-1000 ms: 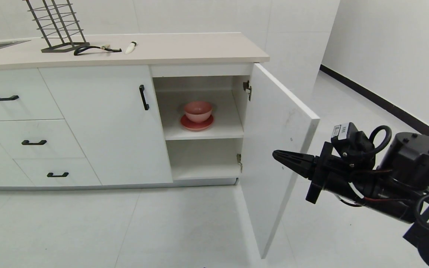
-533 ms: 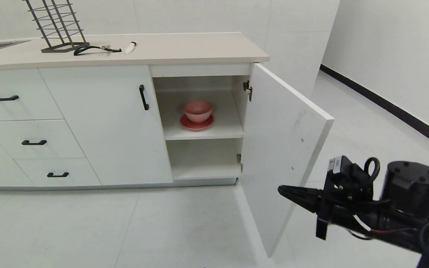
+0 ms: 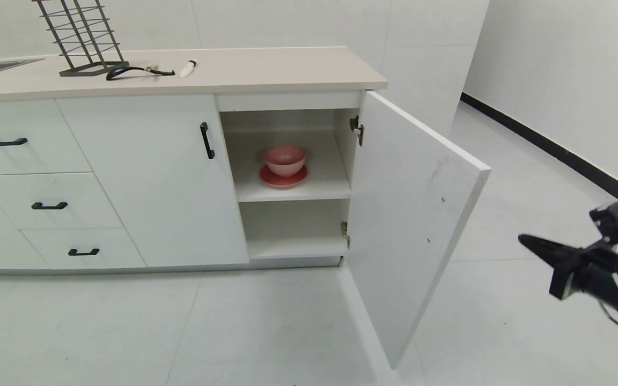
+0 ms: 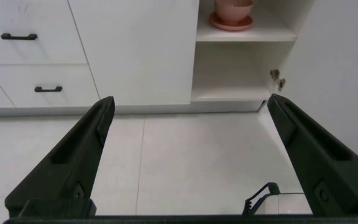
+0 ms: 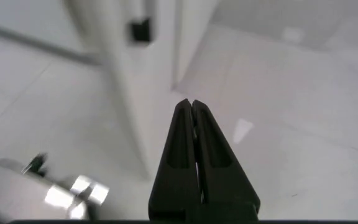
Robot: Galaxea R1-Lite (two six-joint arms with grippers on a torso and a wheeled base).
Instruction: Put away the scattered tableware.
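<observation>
A pink bowl [image 3: 285,160] sits on a red plate [image 3: 283,179] on the upper shelf of the open cabinet; the bowl [image 4: 233,9] and plate [image 4: 230,23] also appear in the left wrist view. The cabinet door [image 3: 413,214] hangs wide open. My right gripper [image 3: 526,241] is shut and holds nothing, low at the right, apart from the door's outer face; in its own view the right gripper [image 5: 192,107] points at the door's edge [image 5: 129,81]. My left gripper [image 4: 188,106] is open and holds nothing, above the floor, facing the cabinet.
On the countertop [image 3: 266,67] stand a wire rack [image 3: 81,37], a black cable [image 3: 137,69] and a small white utensil [image 3: 188,67]. Drawers with black handles [image 3: 49,205] are at the left. Bare floor lies in front; a wall with a dark baseboard [image 3: 556,150] runs along the right.
My right arm swung down and then to the right, away from the door. The door has opened a little wider.
</observation>
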